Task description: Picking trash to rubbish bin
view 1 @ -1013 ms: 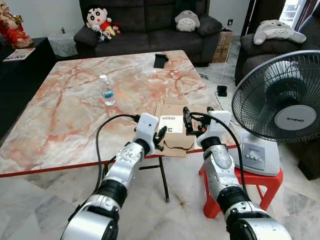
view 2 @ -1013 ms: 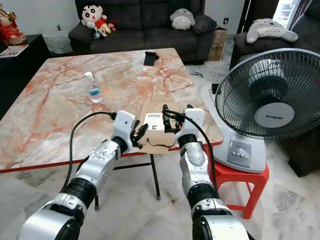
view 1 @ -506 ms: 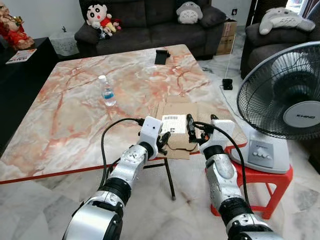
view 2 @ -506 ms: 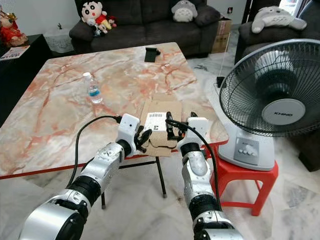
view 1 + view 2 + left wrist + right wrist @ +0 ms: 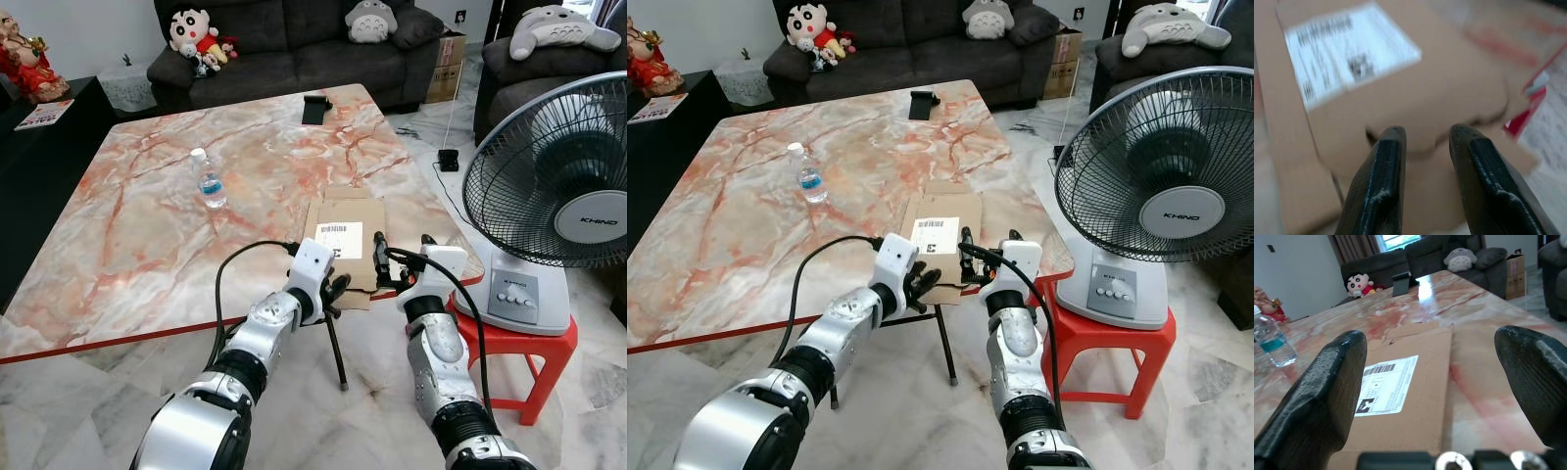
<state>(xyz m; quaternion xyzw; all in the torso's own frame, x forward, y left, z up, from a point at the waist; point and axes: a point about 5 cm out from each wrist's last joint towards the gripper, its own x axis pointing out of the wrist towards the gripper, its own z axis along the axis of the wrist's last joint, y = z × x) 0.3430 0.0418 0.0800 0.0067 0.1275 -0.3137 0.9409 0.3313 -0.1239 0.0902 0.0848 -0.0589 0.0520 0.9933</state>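
Cardboard (image 5: 343,238): flattened box with white label, lying at the near edge of the marble table (image 5: 147,225), one flap overhanging

Left gripper (image 5: 336,291): at the overhanging flap, fingers narrowly apart, nothing held

Right gripper (image 5: 402,262): level with the table edge beside the cardboard, fingers spread wide, empty

Advice: pinch the overhanging flap, since the sheet lies flat; probably slide it off the edge before lifting

Surroundings: water bottle (image 5: 208,178) farther back; fan (image 5: 554,196) on a red stool (image 5: 519,348) close to the right arm, a likely obstacle; no bin seen
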